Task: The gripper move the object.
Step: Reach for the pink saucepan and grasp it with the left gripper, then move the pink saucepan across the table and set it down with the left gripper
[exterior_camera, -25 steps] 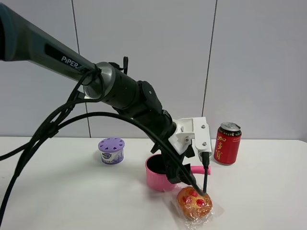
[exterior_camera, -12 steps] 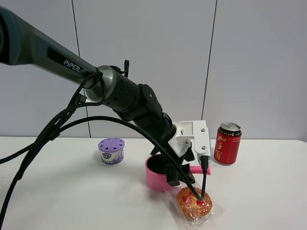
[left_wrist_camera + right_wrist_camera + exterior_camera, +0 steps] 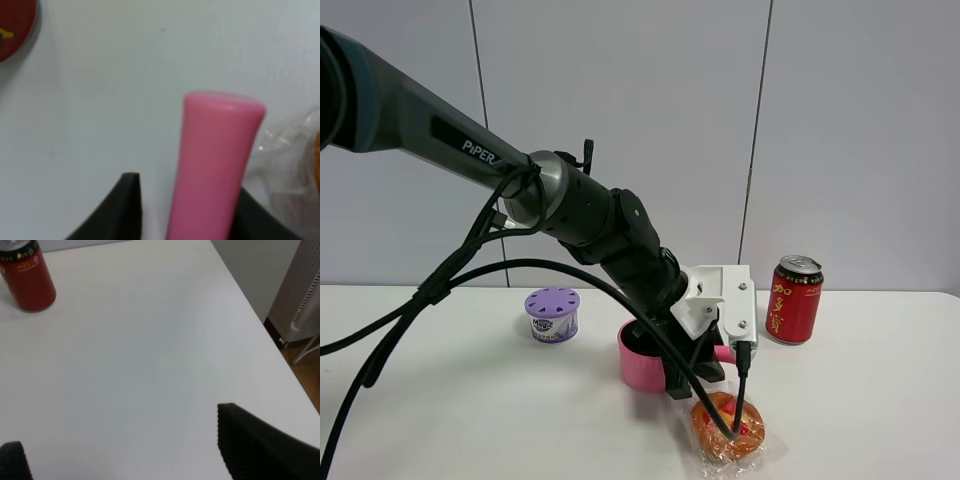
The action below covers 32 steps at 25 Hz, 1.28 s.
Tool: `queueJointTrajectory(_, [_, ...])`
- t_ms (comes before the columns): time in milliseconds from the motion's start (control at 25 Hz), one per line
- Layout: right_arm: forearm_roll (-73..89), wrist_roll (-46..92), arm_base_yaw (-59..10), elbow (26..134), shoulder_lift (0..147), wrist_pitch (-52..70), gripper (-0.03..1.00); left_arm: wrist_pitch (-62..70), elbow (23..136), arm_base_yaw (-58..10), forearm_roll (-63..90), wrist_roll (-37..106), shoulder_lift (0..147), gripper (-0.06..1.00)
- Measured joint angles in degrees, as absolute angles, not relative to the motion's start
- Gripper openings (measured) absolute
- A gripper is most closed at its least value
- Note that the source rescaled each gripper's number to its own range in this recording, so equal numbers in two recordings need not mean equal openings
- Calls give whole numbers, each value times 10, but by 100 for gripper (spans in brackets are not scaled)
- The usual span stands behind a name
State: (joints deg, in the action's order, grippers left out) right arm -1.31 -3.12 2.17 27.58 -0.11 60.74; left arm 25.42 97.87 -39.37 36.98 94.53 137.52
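Observation:
The pink toy saucepan [image 3: 640,370] stands on the white table [image 3: 880,400], with its stick handle pointing right. My left gripper [image 3: 722,352] is low over that handle. In the left wrist view the handle [image 3: 212,165] lies between the two black fingers [image 3: 127,210]. One finger is at the handle and a gap shows at the other, so the jaws are open around it. My right gripper [image 3: 125,460] is open and empty over bare table, and it is out of the exterior view.
A wrapped orange bun [image 3: 728,428] lies just in front of the handle, under the gripper's cable. A red can [image 3: 795,300] stands behind on the right. A purple-lidded container [image 3: 552,315] stands to the pan's left. The table's right edge [image 3: 260,315] shows in the right wrist view.
My left arm has lowered, bringing the gripper down onto the handle. The saucepan has shifted slightly left.

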Motion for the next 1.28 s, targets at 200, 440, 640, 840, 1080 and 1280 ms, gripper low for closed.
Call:
queueJointTrajectory(200, [-13,-31,22,276,-1,607,100,253,979,-394,370,969,1375,3])
queueJointTrajectory(440, [-13,-31,22,276,-1,607,100,255,980,-394,369,973,1359,1])
queueJointTrajectory(640, [-13,-31,22,276,-1,607,100,272,1000,-394,368,955,1312,0])
queueJointTrajectory(840, [-13,-31,22,276,-1,607,100,328,1049,-394,356,888,1264,0])
queueJointTrajectory(1080, [-13,-31,22,276,-1,607,100,371,1082,-394,300,831,1217,0])
queueJointTrajectory(1280, [-13,-31,22,276,-1,607,100,439,1083,-372,255,745,1173,0])
